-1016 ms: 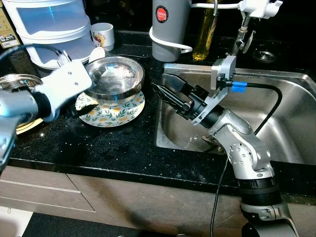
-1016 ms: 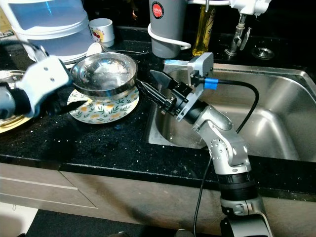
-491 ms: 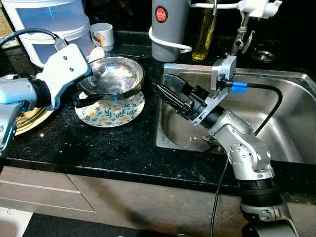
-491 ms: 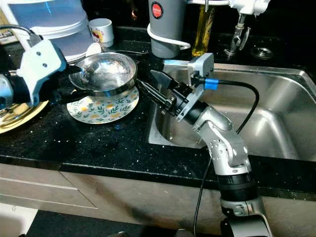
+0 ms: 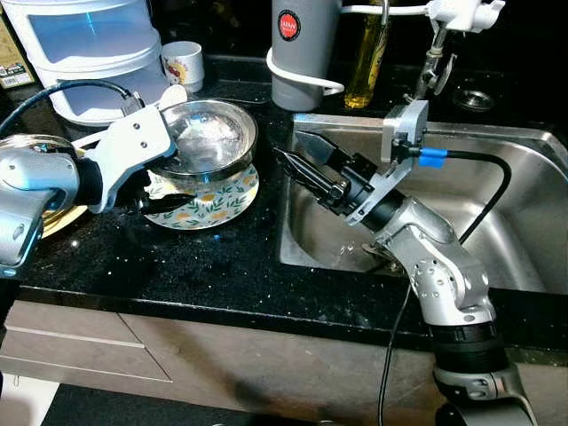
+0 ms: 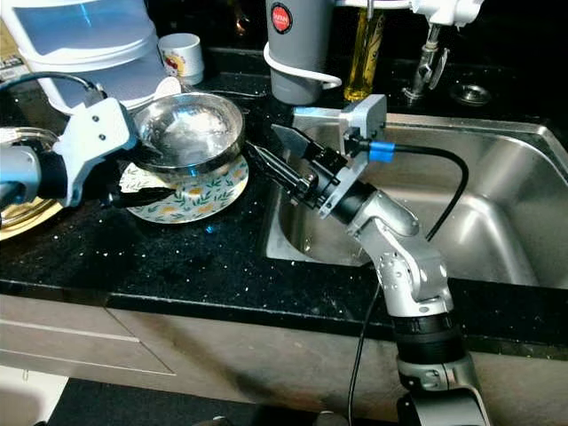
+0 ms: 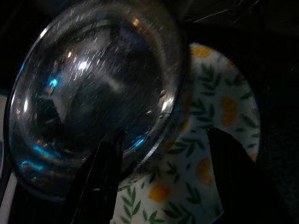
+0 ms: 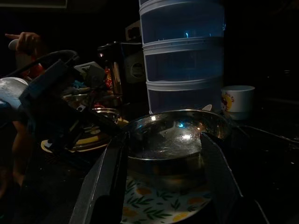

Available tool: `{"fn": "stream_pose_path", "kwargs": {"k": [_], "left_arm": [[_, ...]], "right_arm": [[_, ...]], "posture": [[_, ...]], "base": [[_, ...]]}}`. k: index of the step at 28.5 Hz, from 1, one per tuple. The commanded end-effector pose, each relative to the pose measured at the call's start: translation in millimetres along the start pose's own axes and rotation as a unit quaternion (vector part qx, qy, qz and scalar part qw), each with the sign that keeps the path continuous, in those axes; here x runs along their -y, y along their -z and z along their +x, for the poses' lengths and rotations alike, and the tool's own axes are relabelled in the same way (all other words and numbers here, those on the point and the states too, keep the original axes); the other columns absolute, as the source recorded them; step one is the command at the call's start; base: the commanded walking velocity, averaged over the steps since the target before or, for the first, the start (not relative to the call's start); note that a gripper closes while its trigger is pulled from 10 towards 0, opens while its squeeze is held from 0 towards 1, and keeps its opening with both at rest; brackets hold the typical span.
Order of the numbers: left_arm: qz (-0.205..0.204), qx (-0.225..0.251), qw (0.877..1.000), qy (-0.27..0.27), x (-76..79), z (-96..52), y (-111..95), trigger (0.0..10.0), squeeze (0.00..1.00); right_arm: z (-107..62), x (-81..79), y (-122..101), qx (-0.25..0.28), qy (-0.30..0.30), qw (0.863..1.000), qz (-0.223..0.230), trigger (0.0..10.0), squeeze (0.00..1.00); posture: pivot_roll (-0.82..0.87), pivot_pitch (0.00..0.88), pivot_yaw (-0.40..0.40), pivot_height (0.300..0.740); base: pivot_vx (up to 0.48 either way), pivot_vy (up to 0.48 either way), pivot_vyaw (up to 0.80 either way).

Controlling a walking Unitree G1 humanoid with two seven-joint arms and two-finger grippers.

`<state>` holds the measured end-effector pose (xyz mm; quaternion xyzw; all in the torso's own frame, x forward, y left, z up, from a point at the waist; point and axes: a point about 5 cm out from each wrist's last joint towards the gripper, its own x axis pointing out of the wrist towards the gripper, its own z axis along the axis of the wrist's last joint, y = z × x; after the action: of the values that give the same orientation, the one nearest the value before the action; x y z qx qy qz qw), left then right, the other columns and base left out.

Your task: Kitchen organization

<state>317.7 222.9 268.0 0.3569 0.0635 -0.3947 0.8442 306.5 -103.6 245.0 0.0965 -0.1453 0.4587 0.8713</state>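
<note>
Black counter (image 5: 222,257) carries the steel bowl (image 5: 209,142) on a patterned plate (image 5: 213,200) — left hand (image 5: 164,191), fingers apart, straddles its rim; right hand (image 5: 297,164), open, waits opposite over the sink (image 5: 524,177).

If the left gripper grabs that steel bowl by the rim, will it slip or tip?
The steel bowl looks polished and thin-walled, so probably light, rigid and slippery between the fingers. It sits about level on the patterned plate, but it may rock or slide. The left gripper is open at its near rim; the plate might shift too.
</note>
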Motion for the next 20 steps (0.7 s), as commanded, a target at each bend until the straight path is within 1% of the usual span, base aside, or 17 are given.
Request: {"fn": "stream_pose_path", "kwargs": {"k": [1, 3, 4, 5, 6, 13, 20], "left_arm": [[0.003, -0.014, 1.0, 0.008, -0.3, 1.5, 3.9, 10.0, 0.0], [0.003, -0.015, 1.0, 0.008, -1.1, 1.8, 4.5, 10.0, 0.0], [0.001, -0.012, 1.0, 0.008, -2.3, 2.1, 5.0, 3.4, 0.0], [0.001, -0.012, 1.0, 0.008, -2.3, 2.1, 5.0, 3.4, 0.0], [0.0, -0.009, 1.0, 0.014, -2.3, 2.0, 4.9, 0.0, 0.0], [0.002, 0.0, 0.999, 0.041, 3.1, 2.3, 2.1, 0.0, 0.0], [0.008, 0.008, 0.999, 0.046, 5.1, 2.2, -2.0, 0.0, 0.0]], "right_arm": [[-3.7, 0.9, -2.1, 0.0, 0.007, 1.0, -0.005, 10.0, 0.0], [-3.9, 0.8, -2.4, 0.0, 0.008, 1.0, -0.005, 10.0, 0.0], [-4.0, 0.6, -2.7, 0.0, 0.008, 1.0, -0.005, 10.0, 0.0], [-4.0, 0.6, -2.7, 0.0, 0.008, 1.0, -0.005, 10.0, 0.0], [-4.1, 0.4, -2.9, 0.0, 0.008, 1.0, -0.005, 10.0, 0.0], [-4.2, 0.1, -3.4, 0.0, 0.01, 1.0, -0.006, 10.0, 0.0], [-3.8, 0.0, -2.9, 0.001, 0.01, 1.0, -0.005, 10.0, 0.0]], "posture": [[0.0, 0.053, -0.008, 0.732], [0.0, 0.054, -0.009, 0.732], [0.0, 0.054, -0.009, 0.732], [0.0, 0.054, -0.009, 0.732], [0.0, 0.055, -0.008, 0.732], [0.0, 0.055, -0.008, 0.732], [0.0, 0.051, -0.009, 0.732]], "base": [[0.0, 0.0, 0.0], [0.0, 0.0, 0.0], [0.0, 0.0, 0.0], [0.0, 0.0, 0.0], [0.0, 0.0, 0.0], [0.0, 0.0, 0.0], [0.0, 0.0, 0.0]]}}
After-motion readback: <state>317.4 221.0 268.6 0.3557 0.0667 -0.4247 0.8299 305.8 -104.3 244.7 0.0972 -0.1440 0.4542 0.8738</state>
